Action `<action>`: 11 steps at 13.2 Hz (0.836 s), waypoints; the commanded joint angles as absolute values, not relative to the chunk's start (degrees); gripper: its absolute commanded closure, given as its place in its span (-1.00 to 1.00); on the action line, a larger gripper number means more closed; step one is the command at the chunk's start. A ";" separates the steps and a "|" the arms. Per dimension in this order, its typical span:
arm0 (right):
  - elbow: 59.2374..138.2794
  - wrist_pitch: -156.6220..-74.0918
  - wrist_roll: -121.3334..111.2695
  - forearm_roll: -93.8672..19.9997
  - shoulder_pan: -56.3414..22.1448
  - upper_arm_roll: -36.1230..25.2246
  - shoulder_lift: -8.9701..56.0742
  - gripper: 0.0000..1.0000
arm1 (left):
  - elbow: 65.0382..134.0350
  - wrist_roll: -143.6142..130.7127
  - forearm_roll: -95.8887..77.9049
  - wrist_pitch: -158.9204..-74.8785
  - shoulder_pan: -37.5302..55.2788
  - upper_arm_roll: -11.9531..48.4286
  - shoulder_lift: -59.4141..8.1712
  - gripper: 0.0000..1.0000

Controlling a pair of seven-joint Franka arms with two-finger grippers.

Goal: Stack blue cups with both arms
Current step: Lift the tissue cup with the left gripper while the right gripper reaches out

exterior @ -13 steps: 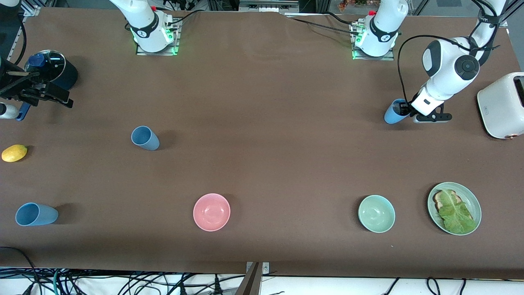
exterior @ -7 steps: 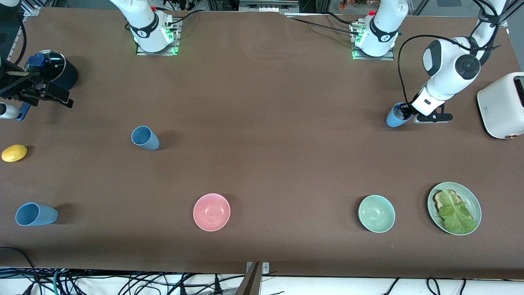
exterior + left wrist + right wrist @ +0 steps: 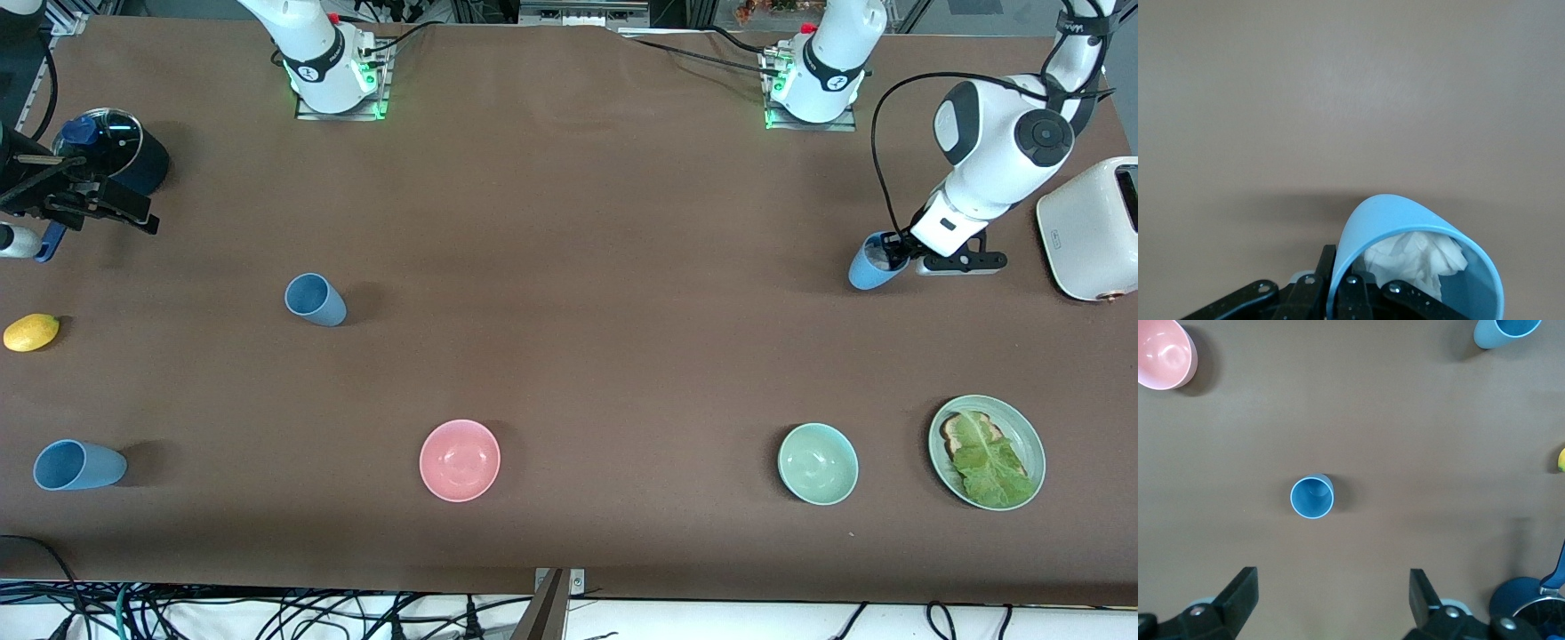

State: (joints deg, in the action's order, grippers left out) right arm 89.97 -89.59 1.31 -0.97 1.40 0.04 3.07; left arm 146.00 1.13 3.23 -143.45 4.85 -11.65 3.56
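Note:
My left gripper (image 3: 896, 249) is shut on the rim of a light blue cup (image 3: 869, 267), low over the table beside the toaster, and the cup is tilted. In the left wrist view one finger (image 3: 1327, 263) is outside this cup (image 3: 1425, 227) and the other is inside; my left gripper (image 3: 1341, 267) pinches the wall, and white crumpled paper lies in the cup. A second blue cup (image 3: 316, 300) stands mid-table toward the right arm's end. A third blue cup (image 3: 78, 465) stands nearer the front camera. My right gripper (image 3: 98, 206) waits open by the saucepan. In the right wrist view my right gripper (image 3: 1331, 597) is over the second cup (image 3: 1312, 497).
A white toaster (image 3: 1089, 227) stands at the left arm's end. A green bowl (image 3: 818, 463), a plate (image 3: 1031, 436) with toast and lettuce and a pink bowl (image 3: 460, 460) stand near the front edge. A lemon (image 3: 31, 332) and a navy saucepan (image 3: 116, 156) are at the right arm's end.
My left gripper has carried its cup toward the front camera and toward the toaster. The right arm and the other cups have not moved.

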 commanded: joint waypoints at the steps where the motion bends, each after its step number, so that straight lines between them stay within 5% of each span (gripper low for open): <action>1: 90.18 -89.74 1.32 -1.23 1.58 0.09 2.64 -1.00 | 142.75 0.35 1.93 -139.14 5.27 -10.99 5.36 1.00; 8: 90.09 -90.61 0.53 -1.22 1.93 0.00 4.13 -1.00 | 118.69 0.44 -0.61 -115.69 5.19 -7.04 1.59 1.00; 11: 89.91 -92.37 -2.70 -0.62 1.93 0.09 10.78 -1.00 | 110.24 0.18 -0.88 -110.49 4.66 -4.31 -1.22 1.00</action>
State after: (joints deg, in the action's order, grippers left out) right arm 90.50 -91.26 0.50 -0.96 1.59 -0.08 5.90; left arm 117.07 0.41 0.15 -114.23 5.09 -5.70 2.65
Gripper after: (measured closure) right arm 0.000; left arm 0.947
